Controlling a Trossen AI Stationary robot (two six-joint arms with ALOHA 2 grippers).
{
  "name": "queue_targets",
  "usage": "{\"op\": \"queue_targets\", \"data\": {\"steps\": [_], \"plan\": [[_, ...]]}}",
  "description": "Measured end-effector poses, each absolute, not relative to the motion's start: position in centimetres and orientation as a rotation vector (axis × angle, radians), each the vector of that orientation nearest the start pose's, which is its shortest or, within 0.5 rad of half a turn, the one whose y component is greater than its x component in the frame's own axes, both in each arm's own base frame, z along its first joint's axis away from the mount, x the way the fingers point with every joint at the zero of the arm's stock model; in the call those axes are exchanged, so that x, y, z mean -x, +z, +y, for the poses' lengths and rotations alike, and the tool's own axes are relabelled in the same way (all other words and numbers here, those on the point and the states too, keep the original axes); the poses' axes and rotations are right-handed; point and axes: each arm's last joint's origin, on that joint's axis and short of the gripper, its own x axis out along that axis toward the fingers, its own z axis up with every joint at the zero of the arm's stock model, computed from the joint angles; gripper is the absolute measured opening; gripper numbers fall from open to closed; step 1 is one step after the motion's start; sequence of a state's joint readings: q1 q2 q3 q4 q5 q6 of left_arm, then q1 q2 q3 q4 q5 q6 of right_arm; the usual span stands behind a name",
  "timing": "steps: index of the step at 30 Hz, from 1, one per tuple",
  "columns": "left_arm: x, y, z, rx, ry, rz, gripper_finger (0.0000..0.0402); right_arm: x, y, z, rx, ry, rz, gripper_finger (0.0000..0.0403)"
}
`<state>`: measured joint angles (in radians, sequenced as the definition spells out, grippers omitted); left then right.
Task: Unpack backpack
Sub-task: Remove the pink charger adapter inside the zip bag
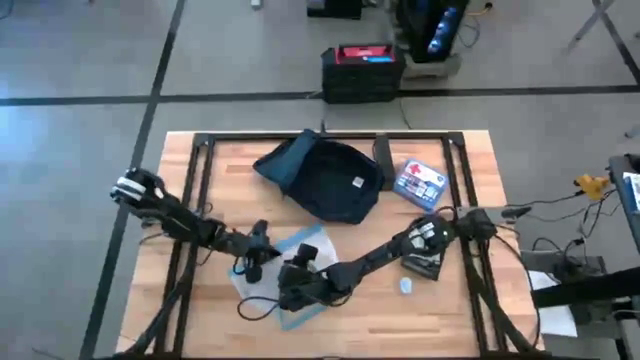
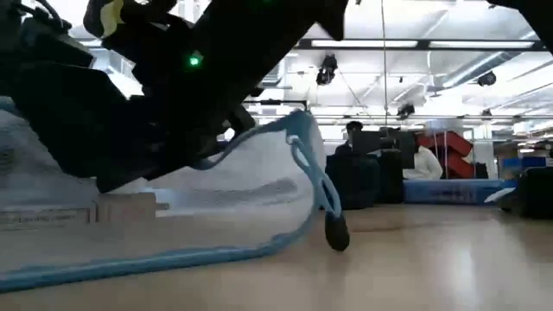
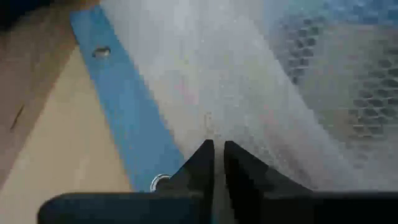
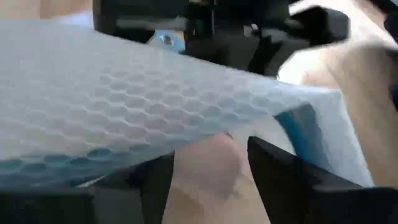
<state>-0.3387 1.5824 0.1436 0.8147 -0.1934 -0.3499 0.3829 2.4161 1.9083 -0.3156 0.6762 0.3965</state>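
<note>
In the low view the dark arms fill the upper left and cover most of the clear pouch (image 2: 216, 190), so what it holds is hard to make out beyond a pale label-like strip inside. From above, both tools meet over this pouch (image 1: 300, 262) near the front middle of the tabletop (image 1: 450, 310), and their fingertips are lost against the dark arm bodies. The left tool (image 3: 214, 155) has its fingers pressed together on the pouch's clear wall just beside its blue edge strip (image 3: 134, 118). The right tool (image 4: 211, 168) stands spread, with the honeycomb-textured pouch wall across its fingers; whether it grips is unclear. The backpack (image 1: 325, 180), dark navy, rounded and soft with a small light patch, lies at the back middle of the tabletop, well apart from both tools. A small blue-white box (image 1: 418, 181) sits just beside it.
</note>
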Motion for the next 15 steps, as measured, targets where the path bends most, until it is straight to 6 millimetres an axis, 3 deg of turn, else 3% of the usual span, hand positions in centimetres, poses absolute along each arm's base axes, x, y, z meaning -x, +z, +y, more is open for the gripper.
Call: {"op": "queue_targets", "data": {"steps": [11,15], "plan": [[-18.4,7.4,-5.6,0.259,0.069,0.648,0.0025,-47.7,15.3,19.9,-0.132,-0.358,0.698,0.019],[-18.5,7.7,-5.7,0.226,0.018,0.604,0.0025,-47.5,15.6,20.2,-0.158,-0.346,0.699,0.019]]}}
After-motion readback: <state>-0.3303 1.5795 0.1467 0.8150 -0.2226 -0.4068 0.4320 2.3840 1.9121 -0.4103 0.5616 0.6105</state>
